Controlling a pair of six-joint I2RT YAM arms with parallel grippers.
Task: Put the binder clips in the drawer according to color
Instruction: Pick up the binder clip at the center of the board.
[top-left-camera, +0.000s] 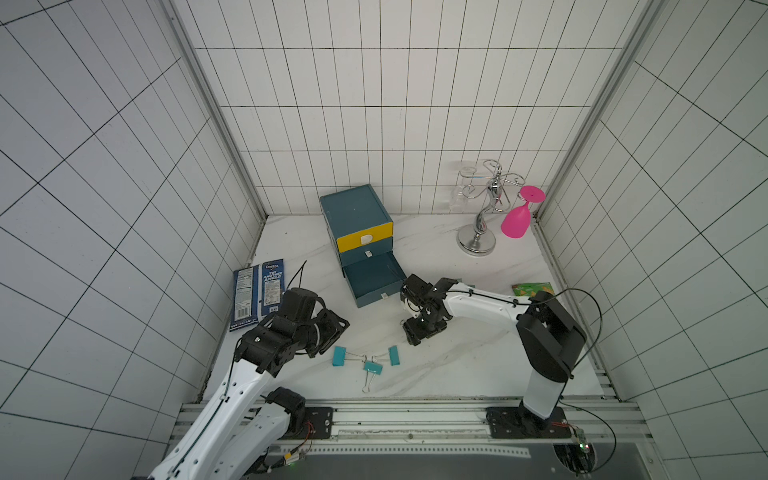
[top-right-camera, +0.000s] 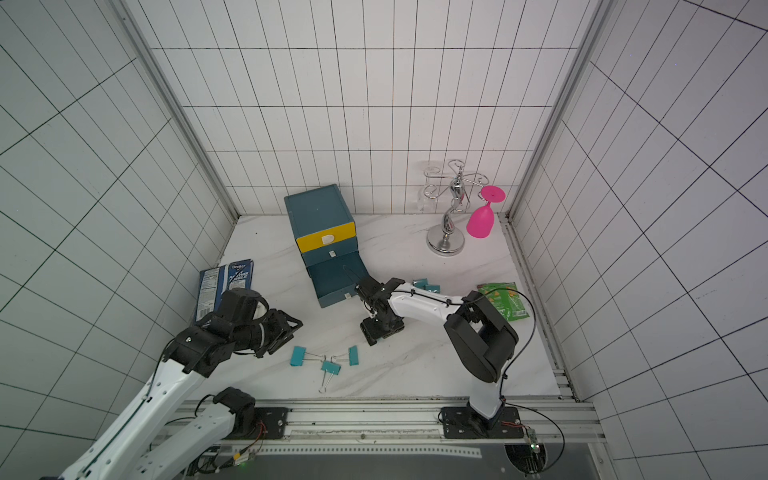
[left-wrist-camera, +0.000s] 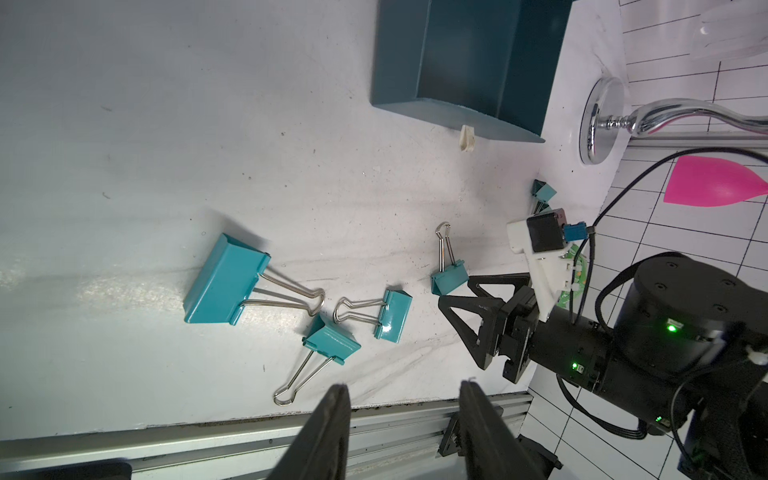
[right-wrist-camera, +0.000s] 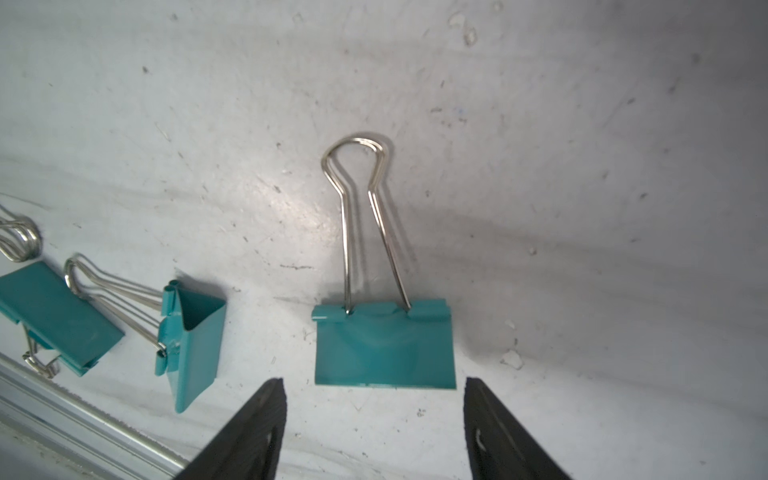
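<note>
Nearest, on the table (top-left-camera: 478, 365), three teal clips (top-left-camera: 372, 367) in a loose row, handles meeting in the middle. Just left of them, left end effector (left-wrist-camera: 403, 388) with fingers apart, nothing between. Slightly farther and to the right, right end effector (top-left-camera: 415, 334) pointing down, fingers spread on either side of a fourth teal clip (right-wrist-camera: 384, 353) lying flat, not clamped on it. Farther back, cabinet (top-left-camera: 355, 208) with bottom drawer (top-left-camera: 374, 282) pulled out toward the arms, yellow top drawer shut. Right of that drawer, beyond the right arm, more teal clips (top-right-camera: 426, 284) huddled together. Blue chip bag (top-left-camera: 257, 295) flat at the left, green packet (top-left-camera: 534, 288) at the right. Farthest, chrome glass rack (top-left-camera: 482, 216) in the right corner, pink glass (top-left-camera: 517, 222) hanging upside down from it.
</note>
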